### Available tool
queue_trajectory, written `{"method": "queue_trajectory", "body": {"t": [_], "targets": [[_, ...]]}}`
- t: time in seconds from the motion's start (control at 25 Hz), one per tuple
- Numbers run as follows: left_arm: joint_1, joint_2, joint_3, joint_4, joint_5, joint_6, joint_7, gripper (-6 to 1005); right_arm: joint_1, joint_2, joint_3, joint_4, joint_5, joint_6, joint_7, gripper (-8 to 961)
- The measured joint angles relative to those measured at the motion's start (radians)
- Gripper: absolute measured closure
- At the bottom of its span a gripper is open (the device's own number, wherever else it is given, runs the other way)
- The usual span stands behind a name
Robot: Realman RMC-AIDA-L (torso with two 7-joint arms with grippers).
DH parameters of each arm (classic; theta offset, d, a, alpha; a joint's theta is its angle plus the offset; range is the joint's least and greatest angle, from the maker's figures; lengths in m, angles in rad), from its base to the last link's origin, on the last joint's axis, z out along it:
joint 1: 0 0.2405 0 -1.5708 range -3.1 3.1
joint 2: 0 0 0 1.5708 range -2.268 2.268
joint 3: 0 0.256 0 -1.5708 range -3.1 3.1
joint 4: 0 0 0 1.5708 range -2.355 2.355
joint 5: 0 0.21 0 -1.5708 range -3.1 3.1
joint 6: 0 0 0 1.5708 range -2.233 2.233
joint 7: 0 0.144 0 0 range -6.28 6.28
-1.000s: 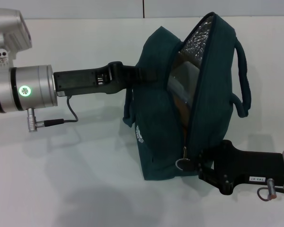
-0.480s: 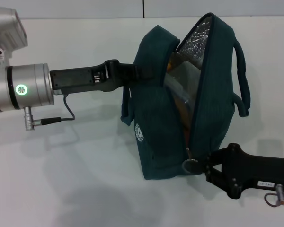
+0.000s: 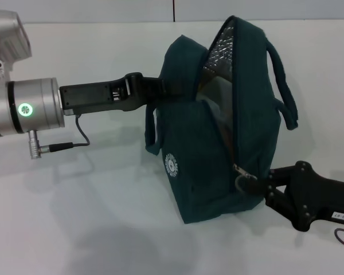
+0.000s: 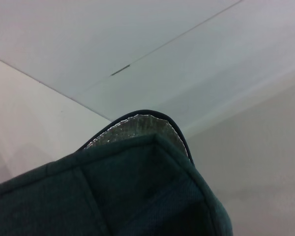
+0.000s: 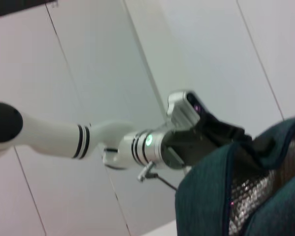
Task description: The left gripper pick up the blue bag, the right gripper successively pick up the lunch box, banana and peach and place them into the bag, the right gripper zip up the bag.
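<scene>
The blue bag stands upright mid-table, its silver foil lining showing through a narrow opening at the top. My left gripper is shut on the bag's upper left edge beside a loop handle. At the bag's lower right, my right gripper is shut on the metal zip pull. A clear face of the lunch box shows inside the opening. The banana and the peach are hidden inside. The left wrist view shows the bag's fabric and its foil rim.
A white table lies under the bag, with a pale wall behind it. The bag's second handle sticks out to the right. A cable hangs below the left wrist. The right wrist view shows the left arm reaching the bag.
My right gripper has moved right and upward with the zip pull, shutting the lower stretch of the zip. The bag's opening has narrowed and the bag has stayed roughly in place. The left gripper has barely moved.
</scene>
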Motion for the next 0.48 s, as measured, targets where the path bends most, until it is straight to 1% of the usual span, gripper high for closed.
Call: {"method": "queue_trajectory", "body": {"t": [0.24,0.48], "targets": [[0.006,0.002,-0.01,0.005,0.0,-0.003,0.002,963,-0.004,-0.001,0.012,-0.003,-0.005,-0.007,0.003,936],[0.002,0.004,-0.015,0.005,0.0,-0.009,0.006,963,0.003,-0.003,0.002,-0.002,-0.035,0.025,0.009,935]]}}
